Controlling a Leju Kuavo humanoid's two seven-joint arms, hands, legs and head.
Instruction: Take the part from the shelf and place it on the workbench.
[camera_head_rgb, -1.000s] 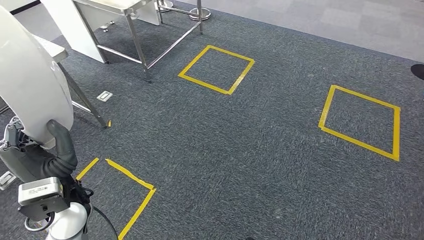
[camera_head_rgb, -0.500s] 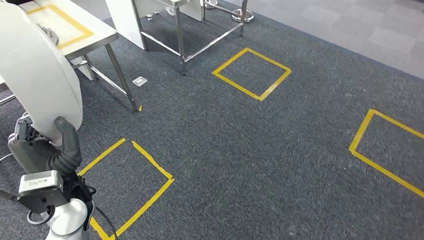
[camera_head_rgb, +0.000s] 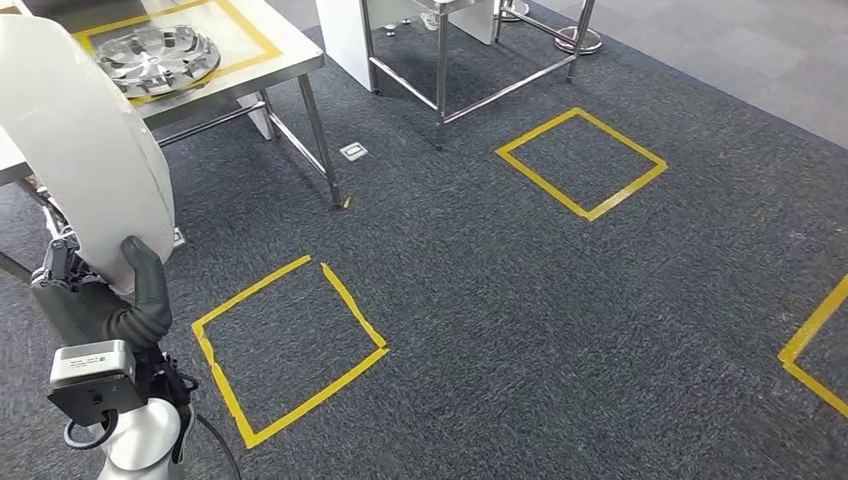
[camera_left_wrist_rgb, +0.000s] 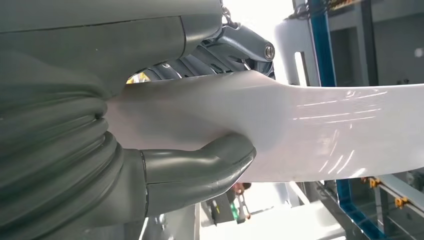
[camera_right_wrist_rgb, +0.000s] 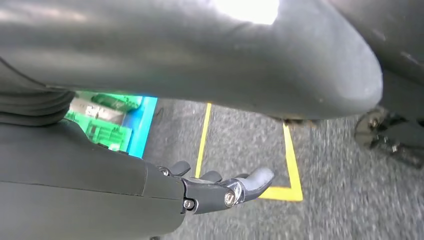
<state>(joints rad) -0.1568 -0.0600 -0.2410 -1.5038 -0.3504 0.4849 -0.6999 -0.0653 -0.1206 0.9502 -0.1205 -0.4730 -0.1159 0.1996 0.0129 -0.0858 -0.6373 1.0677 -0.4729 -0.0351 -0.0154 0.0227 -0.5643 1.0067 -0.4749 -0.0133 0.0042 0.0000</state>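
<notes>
Holding a large white curved part (camera_head_rgb: 85, 150), the left hand (camera_head_rgb: 105, 300) sits at about eight o'clock in the head view, its dark thumb pressed on the part's lower edge. Since the earlier frames the whole picture has slid rightward, a camera turn rather than any move of the floor marks: the desk (camera_head_rgb: 290, 62) at eleven o'clock now shows its top, with yellow tape framing a silver ribbed disc (camera_head_rgb: 158, 55). The taped yellow square (camera_head_rgb: 290, 345) on the carpet lies near seven o'clock, a second taped square (camera_head_rgb: 582, 163) sits at two o'clock, and the corner of a third (camera_head_rgb: 815, 350) at four o'clock.

The left wrist view shows what the head view cannot: the thumb (camera_left_wrist_rgb: 200, 165) under the white part (camera_left_wrist_rgb: 310, 130) and the darker fingers (camera_left_wrist_rgb: 225, 50) over its far side, clamping it. The right wrist view shows the right hand (camera_right_wrist_rgb: 220, 187) holding nothing, its fingers loosely curled and apart above the carpet and a yellow tape corner (camera_right_wrist_rgb: 287, 192).
</notes>
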